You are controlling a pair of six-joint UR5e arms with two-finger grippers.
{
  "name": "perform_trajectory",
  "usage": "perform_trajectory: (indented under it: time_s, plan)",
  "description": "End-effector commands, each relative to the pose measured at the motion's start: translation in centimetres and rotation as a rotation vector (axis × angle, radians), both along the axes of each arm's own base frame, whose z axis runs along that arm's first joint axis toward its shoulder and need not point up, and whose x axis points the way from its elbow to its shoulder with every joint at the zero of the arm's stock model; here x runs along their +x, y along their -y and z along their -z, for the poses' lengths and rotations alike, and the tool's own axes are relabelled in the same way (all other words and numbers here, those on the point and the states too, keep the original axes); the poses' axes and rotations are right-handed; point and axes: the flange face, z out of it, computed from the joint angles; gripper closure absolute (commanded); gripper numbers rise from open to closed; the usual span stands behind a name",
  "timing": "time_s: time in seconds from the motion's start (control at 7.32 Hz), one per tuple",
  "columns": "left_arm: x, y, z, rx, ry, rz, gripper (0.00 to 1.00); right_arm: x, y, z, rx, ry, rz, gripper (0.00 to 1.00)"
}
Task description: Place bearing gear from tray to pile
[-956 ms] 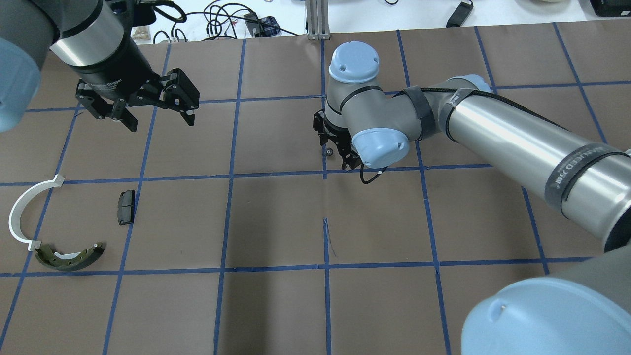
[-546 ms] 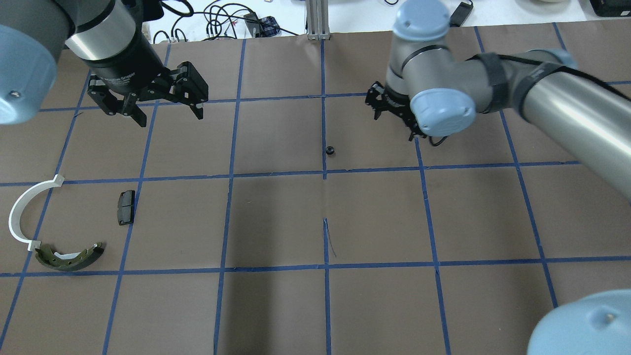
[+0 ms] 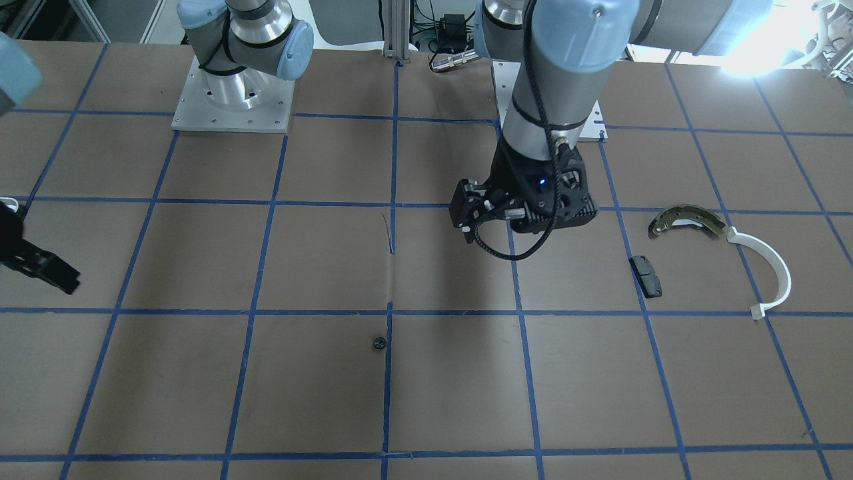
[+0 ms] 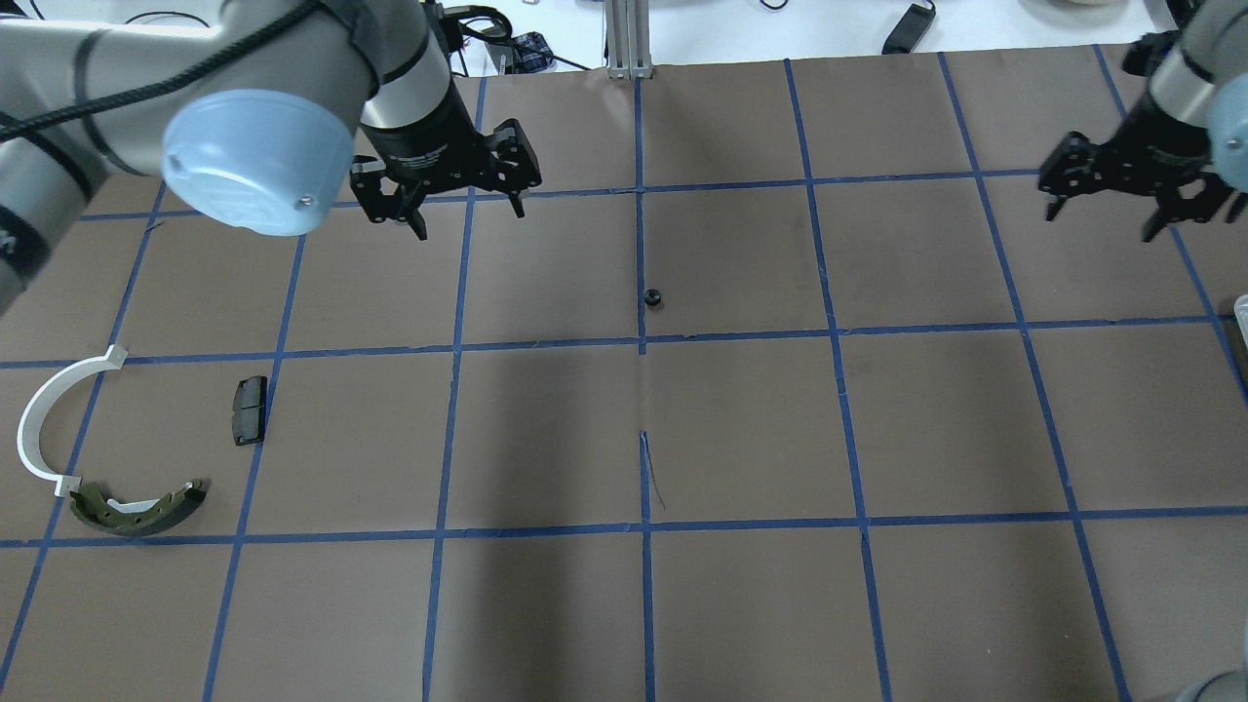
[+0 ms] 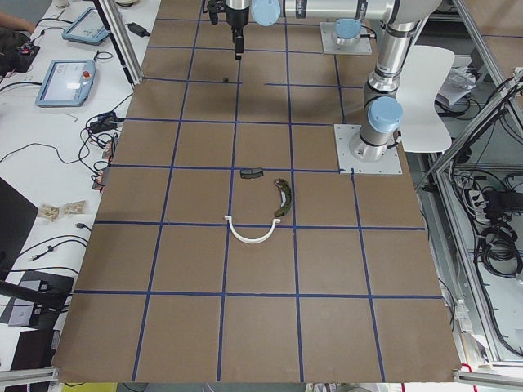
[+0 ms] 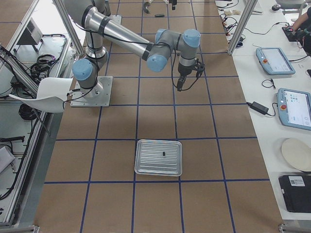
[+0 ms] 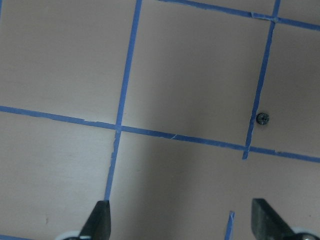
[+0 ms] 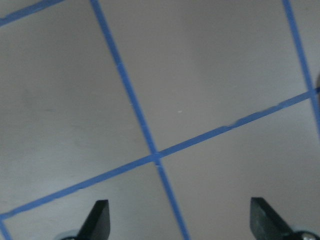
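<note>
Your bearing gear (image 4: 653,296) lies alone on the brown surface (image 4: 546,429), touching neither pincer, just beside a blue tape line (image 4: 641,244) close to where 2 lines cross; the left wrist camera shows it as a small dark ring (image 7: 262,118) right of that line. Nearest to the gear is the left pincer (image 4: 466,220), which hangs above the surface on the gear's side nearer the robot and toward the robot's left, its 2 fingers (image 7: 100,220) spread wide with nothing between them. Well away from the gear toward the robot's right, the right pincer (image 4: 1102,222) hangs over the surface, also spread wide and holding nothing; its wrist camera shows only tape lines between the fingers (image 8: 260,215). Further right of the gear sits the tray (image 6: 158,157), with 1 small dark piece (image 6: 164,154) on it, too small for you to identify. The pile lies well apart from the gear on the robot's left and nearer the robot: a black pad (image 4: 249,409), a white arc (image 4: 49,419) and a brake shoe (image 4: 136,507) touching the arc's end.
</note>
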Motion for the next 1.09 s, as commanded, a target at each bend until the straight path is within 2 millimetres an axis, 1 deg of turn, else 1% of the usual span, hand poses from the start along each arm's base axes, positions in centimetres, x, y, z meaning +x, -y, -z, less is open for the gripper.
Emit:
perform_trajectory:
  time_s: [0.0,0.14,0.27,0.41,0.55,0.68,0.82,0.96]
  plan:
    - [-6.0,2.7,5.5,-0.013,-0.020,-0.080,0.00,-13.7,-3.8,1.7,0.023,-0.036,-0.090,0.00]
    - [-8.1,3.6,8.0,0.009,-0.017,-0.104,0.00,-18.4,-4.4,3.8,-0.001,-0.064,-0.138,0.00]
    - [-10.0,4.2,10.3,0.030,-0.012,-0.129,0.00,-21.9,-4.7,6.3,-0.022,-0.085,-0.171,0.00]
    - [-11.2,5.6,13.0,0.028,-0.017,-0.159,0.00,-24.2,-4.9,8.6,-0.028,-0.086,-0.195,0.00]
    - [-12.8,6.6,15.9,0.015,-0.028,-0.202,0.00,-25.3,-5.1,10.6,-0.032,-0.071,-0.192,0.00]
    - [-13.5,6.9,17.9,0.023,-0.024,-0.224,0.00,-26.5,-5.6,12.1,-0.030,-0.064,-0.178,0.03]
    - [-14.0,7.5,19.9,0.041,-0.017,-0.229,0.00,-27.8,-6.2,14.1,-0.023,-0.042,-0.156,0.06]
    - [-15.2,7.2,21.8,0.060,-0.005,-0.212,0.00,-27.9,-6.7,14.6,-0.009,-0.039,-0.152,0.08]
